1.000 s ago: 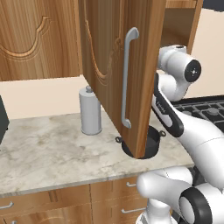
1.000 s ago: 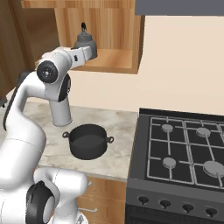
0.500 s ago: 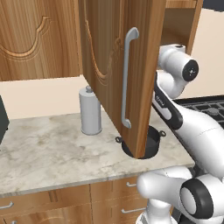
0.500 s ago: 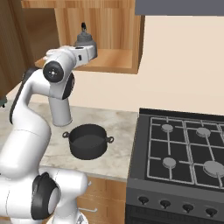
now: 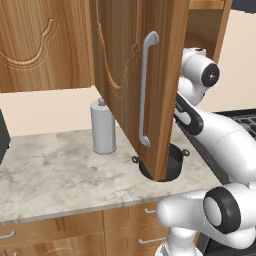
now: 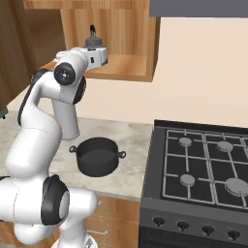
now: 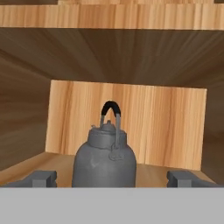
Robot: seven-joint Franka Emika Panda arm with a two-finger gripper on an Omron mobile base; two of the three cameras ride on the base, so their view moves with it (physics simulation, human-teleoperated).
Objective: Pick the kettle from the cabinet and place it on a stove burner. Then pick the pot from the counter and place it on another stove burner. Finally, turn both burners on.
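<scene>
Since a second ago the arm has reached further up and in toward the open cabinet; the pot and canister sit where they were.

Left base view: the cabinet door (image 5: 137, 85) hangs wide open, its silver bar handle (image 5: 145, 90) facing us. The white arm (image 5: 210, 130) rises on the right behind the door's edge. A tall grey canister (image 5: 103, 128) stands on the counter (image 5: 55, 170) to the left, and the pot (image 5: 172, 161) peeks out from behind the door's lower corner, resting on the counter.

Right base view: the arm bends up to the cabinet (image 6: 126, 48), its hand at the shelf edge. The kettle's (image 6: 93, 39) lid and handle show just above the hand, on the shelf. The pot sits on the counter just left of the stove (image 6: 203, 169), whose burners (image 6: 186, 180) are bare.

Hand view: the kettle (image 7: 105, 157) stands upright on the shelf, dead centre, black handle arched on top. The gripper (image 7: 112, 178) has its jaws spread wide, one fingertip on each side of the kettle, apart from it.
</scene>
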